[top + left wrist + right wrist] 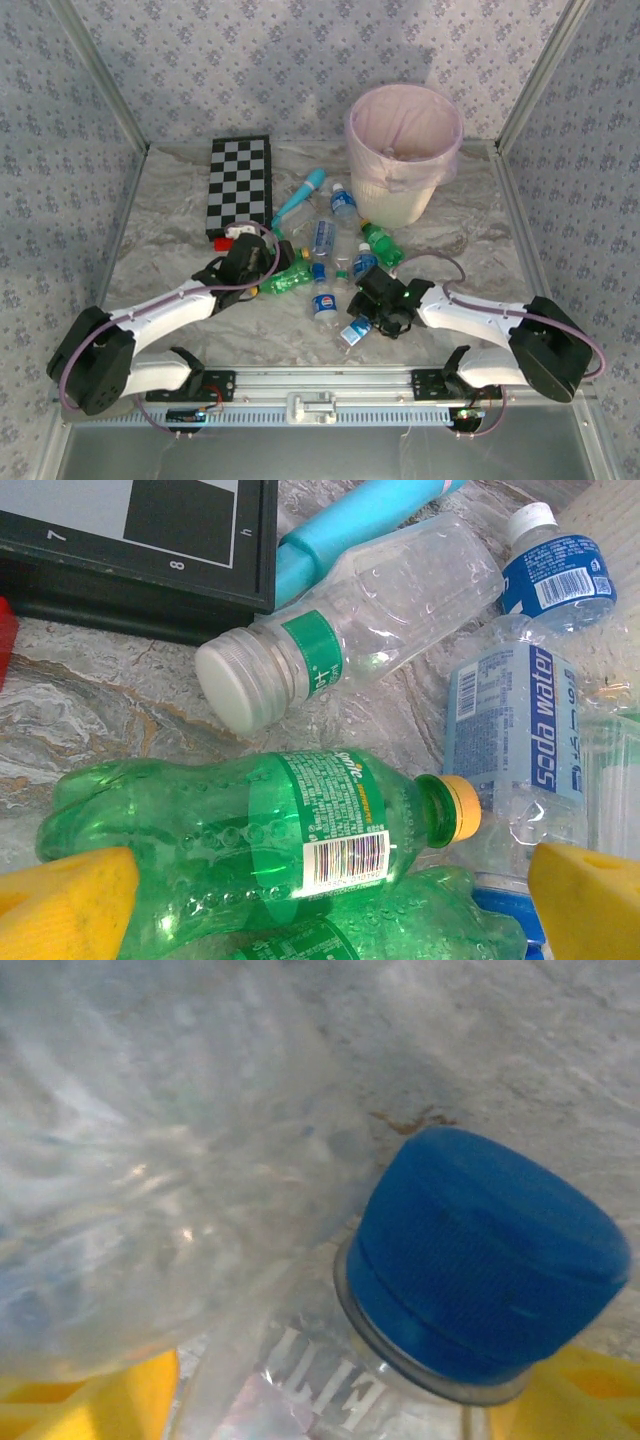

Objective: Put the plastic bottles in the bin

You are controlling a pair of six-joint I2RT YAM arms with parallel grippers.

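Top external: the bin (402, 200) stands upright near the far right corner of the table (165, 205), with a pink liner over its rim. The plastic bottles (325, 262) lie scattered over the middle of the table, from the bin's foot toward the near edge. A checkerboard (240, 185) lies toward the far left corner, with a teal wand (300, 197) between it and the bottles. The left end effector (250, 262) is at the left side of the pile. The right end effector (378, 312) is at its near side, with a blue-labelled bottle (355, 332) just beside it.

Left wrist: the left end effector (330, 905) is released, its 2 yellow fingers (70, 905) spread wide. Between them a green bottle (250, 845) with a yellow cap (457, 807) lies on its side. Beyond it lie a white-capped clear bottle (380, 605) and a soda water bottle (520, 735).

Right wrist: the neck of a clear bottle with a blue cap (490, 1260) sits between the fingers (585, 1400) of the right end effector (335, 1405). I cannot tell whether they are clenched on it. Crumpled clear plastic (150, 1180) lies beside the cap.
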